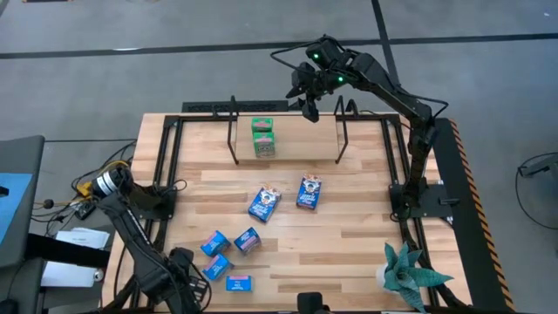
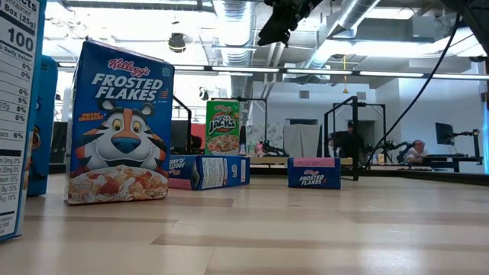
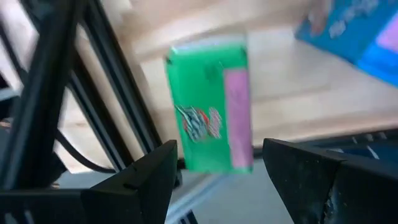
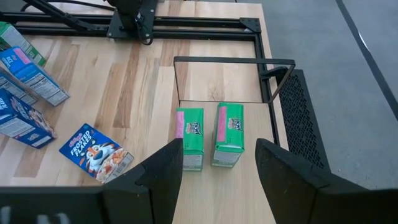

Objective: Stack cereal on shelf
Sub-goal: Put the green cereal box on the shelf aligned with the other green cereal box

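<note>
Two green cereal boxes (image 1: 263, 138) stand side by side on the shelf (image 1: 301, 138), the light board between thin black wire uprights at the far edge of the table (image 1: 349, 235), as the job stands only partly done. Six blue boxes wait on the tabletop: two dark blue Frosted Flakes boxes (image 1: 285, 198) near the middle and four lighter blue ones (image 1: 228, 255) clustered at the near left. A third green box (image 3: 211, 106) shows in the left wrist view, near the table's edge. The right gripper (image 1: 307, 94) hovers above the shelf, fingers parted and empty. The left gripper (image 3: 214, 180) sits low at the near left corner, likewise parted and holding nothing.
</note>
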